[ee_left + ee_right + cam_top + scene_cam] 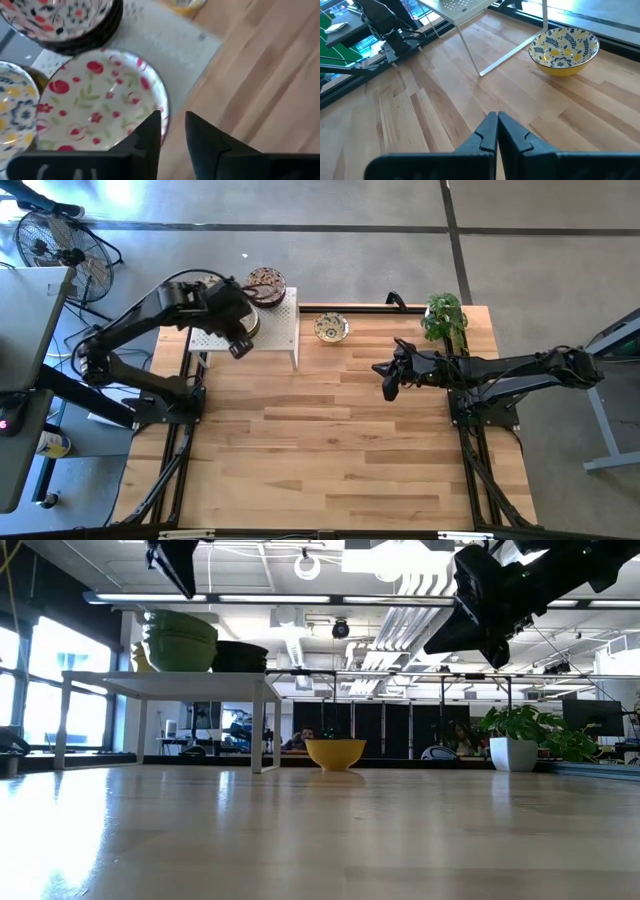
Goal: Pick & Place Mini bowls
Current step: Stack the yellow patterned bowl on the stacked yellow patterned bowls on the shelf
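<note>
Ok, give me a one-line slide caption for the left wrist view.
Left gripper, fingers slightly apart, hovers at the rim of a cherry-patterned mini bowl on the white rack.

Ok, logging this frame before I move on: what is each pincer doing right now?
Left pincer: open, empty, over the red-flowered bowl on the white rack.
Right pincer: shut, empty, above the table.

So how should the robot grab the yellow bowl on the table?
Probably by its rim, from above. The yellow bowl sits upright and alone on the table, mouth open, so one finger can go inside and one outside the thin edge.
</note>
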